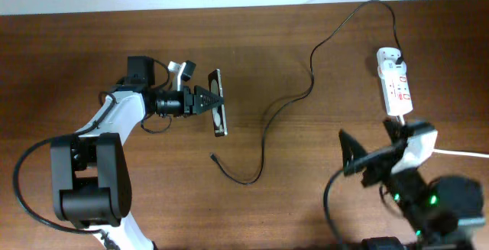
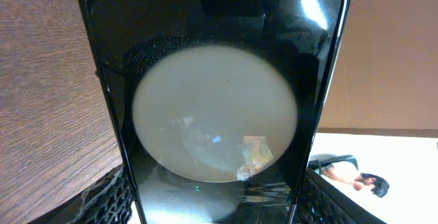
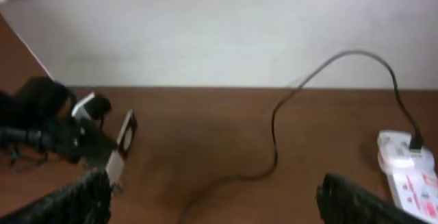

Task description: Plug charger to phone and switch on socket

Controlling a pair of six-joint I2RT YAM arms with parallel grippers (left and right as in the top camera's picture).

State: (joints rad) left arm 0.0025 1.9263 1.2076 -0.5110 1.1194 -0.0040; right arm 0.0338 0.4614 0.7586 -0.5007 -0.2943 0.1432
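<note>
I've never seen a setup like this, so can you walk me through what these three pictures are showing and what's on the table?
Two robot arms work at a wooden table. One picture looks down from above; the other two come from cameras on each arm's wrist. The left gripper holds the phone up on its edge, so its wrist camera is filled by the glossy screen. The right gripper is open and holds nothing. On the table lies the charger, a thin black cable: its plug sits in the white socket, while its small tip lies loose near the phone, not connected.
</note>
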